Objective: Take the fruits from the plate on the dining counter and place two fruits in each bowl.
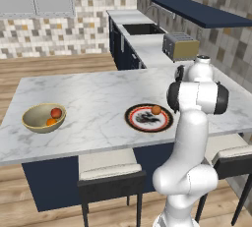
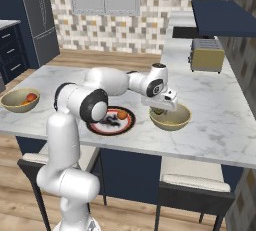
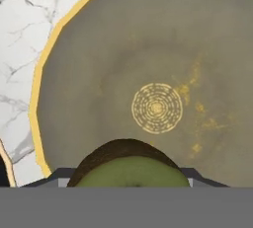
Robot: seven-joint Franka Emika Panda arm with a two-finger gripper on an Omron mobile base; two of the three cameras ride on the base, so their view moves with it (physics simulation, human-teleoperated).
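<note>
The white arm (image 2: 107, 82) rises from its base, bends at a dark elbow joint and reaches forward, its wrist turned so the gripper (image 2: 160, 110) points straight down, jaws closed on a dark green fruit (image 3: 129, 169) between them.

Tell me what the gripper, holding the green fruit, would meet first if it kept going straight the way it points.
The inside floor of the tan bowl looks first in line: the gripper holds the green fruit right above it.

Home kitchen: mosaic-tile backsplash (image 1: 59, 34), sink (image 1: 142, 28) and toaster (image 1: 181, 46) on the worktop, marble island surface (image 1: 88, 98) with stools (image 1: 109, 174).
</note>
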